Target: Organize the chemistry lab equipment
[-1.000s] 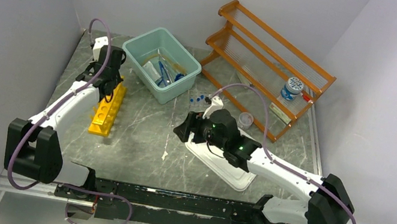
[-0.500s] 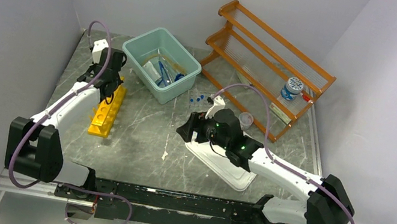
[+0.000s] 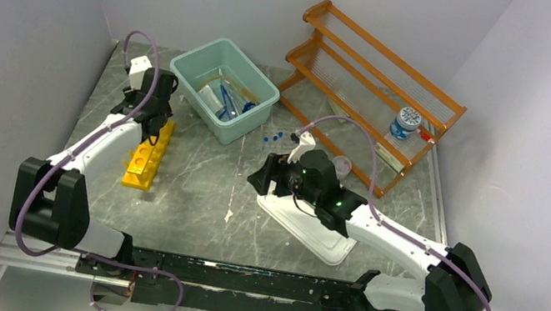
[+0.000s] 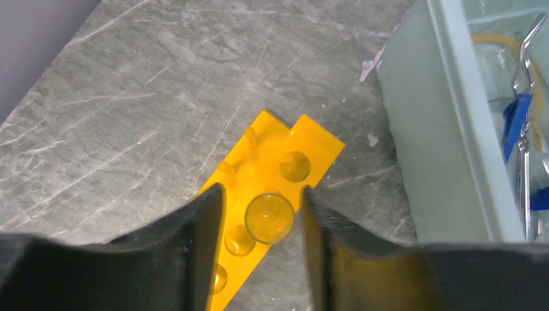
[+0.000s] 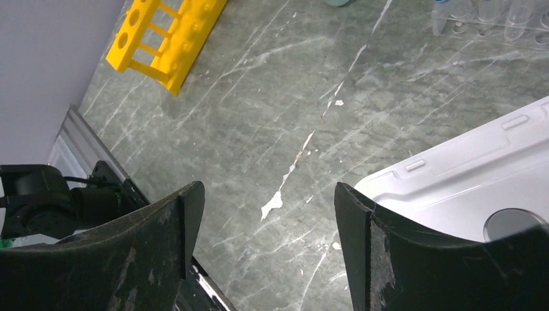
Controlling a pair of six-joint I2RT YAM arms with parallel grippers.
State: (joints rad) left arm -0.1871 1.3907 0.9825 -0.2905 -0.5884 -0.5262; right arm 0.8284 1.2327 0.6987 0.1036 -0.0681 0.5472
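While the left tool (image 4: 261, 194) hangs over the far end of the yellow rack (image 3: 145, 155), its two fingers sit a bit apart with a clear glass tube (image 4: 269, 218) right between them. The tube is standing in one of the rack's holes, so from the wrist cam you're basically looking down at its round rim. As far as I can see there's a thin gap on each side, so neither finger is actually squeezing it. The rack lies flat on the table (image 5: 259, 97) straight below that tool. Just off to the tool's right is the teal bin (image 4: 421, 129), with some amber tubing (image 4: 485, 40) and blue-ish bits inside, too jumbled for me to sort out.

Right tool (image 5: 268, 188) is spread wide with nothing in it, just bare table showing between the fingers. A white tray (image 5: 466, 175) lies low beside it, on the right of its wrist view. The blue-capped vials (image 3: 275, 135) are close by, just ahead of it, and a small clear jar (image 3: 342, 166) sits right next to it on the side toward the orange shelf (image 3: 382, 55). That shelf is further out past the tool, with a white-lidded blue container (image 3: 405, 123) on its lower tier. The rack is well away from this tool, across the table.
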